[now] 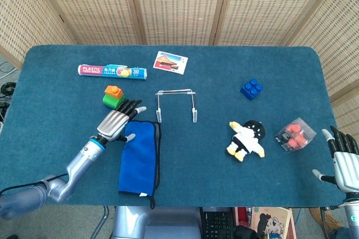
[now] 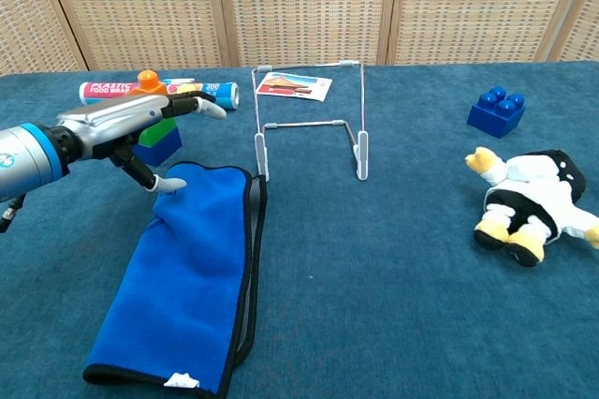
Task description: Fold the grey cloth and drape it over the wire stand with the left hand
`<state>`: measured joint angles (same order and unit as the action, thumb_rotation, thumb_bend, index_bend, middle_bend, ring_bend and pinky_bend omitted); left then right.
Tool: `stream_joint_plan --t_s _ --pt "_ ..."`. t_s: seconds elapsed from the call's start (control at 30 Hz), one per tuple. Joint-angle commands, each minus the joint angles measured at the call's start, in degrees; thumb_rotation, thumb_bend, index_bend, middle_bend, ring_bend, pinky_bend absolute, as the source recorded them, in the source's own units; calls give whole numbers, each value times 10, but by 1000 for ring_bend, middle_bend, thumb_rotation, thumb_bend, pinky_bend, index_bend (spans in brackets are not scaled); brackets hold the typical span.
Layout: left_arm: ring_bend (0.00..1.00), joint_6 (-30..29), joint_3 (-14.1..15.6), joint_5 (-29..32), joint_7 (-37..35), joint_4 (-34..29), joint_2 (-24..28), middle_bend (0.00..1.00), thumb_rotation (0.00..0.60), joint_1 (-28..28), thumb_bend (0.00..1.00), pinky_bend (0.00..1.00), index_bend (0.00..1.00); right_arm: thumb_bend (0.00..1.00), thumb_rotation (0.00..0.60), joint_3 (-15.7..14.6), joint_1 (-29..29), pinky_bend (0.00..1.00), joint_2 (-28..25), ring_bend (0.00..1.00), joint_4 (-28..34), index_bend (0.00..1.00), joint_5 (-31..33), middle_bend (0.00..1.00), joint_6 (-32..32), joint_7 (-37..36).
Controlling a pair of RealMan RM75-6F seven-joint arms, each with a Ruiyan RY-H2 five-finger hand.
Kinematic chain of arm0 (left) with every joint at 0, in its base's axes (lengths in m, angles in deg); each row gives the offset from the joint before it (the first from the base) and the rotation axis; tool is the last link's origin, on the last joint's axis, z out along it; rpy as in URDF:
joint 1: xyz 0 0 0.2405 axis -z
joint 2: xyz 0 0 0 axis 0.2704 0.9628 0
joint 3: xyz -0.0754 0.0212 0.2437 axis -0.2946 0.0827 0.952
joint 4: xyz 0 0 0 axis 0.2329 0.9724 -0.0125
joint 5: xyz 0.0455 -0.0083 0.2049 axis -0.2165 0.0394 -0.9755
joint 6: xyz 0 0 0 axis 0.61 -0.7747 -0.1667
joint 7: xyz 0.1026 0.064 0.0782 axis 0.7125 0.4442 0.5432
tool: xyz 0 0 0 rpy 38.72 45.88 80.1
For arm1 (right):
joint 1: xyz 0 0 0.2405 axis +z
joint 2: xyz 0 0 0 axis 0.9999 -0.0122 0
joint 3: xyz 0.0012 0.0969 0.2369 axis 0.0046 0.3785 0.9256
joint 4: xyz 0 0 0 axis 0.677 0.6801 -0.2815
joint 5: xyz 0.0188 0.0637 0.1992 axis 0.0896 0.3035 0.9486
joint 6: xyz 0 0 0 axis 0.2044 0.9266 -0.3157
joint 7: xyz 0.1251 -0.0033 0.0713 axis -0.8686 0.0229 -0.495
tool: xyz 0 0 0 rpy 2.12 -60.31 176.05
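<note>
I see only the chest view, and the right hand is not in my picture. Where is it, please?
Observer: The right hand is by the near right corner of the table, with fingers spread and holding nothing.
Operator: Is anything lying close to it?
Observer: Yes. A clear box with red pieces inside lies to the right of the plush toy, apart from that hand.
Operator: From above, where is the left hand relative to the cloth?
Observer: The left hand is at the far left corner of the blue cloth, between it and the stacked blocks. I cannot tell whether it touches the cloth.
</note>
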<state>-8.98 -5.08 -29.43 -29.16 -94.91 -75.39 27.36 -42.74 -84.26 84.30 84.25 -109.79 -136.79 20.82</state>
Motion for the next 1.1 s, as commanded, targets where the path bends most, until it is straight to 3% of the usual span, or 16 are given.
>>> stream_joint_plan --t_s 0.03,0.3,0.67,0.87,1.1 --pt "0 29 -4 1 -41 -14 15 0 600 10 298 0 137 0 600 0 0 0 1 0 -1 0 0 0 1 0" --pt "0 107 -22 31 -92 -33 33 0 600 36 304 0 156 0 600 -1 2 0 3 0 0 0 1 0 3 6" --pt "0 194 -57 142 -2 -44 46 0 600 67 304 0 236 0 600 -1 4 0 6 0 -3 0 6 0 8 10" --pt "0 217 -58 187 51 -41 44 0 600 80 305 0 333 0 600 -1 5 0 7 0 -4 0 7 0 10 14" --pt "0 219 -53 250 129 -17 25 0 600 93 305 0 336 0 600 -1 6 0 8 0 -3 0 11 0 12 17"
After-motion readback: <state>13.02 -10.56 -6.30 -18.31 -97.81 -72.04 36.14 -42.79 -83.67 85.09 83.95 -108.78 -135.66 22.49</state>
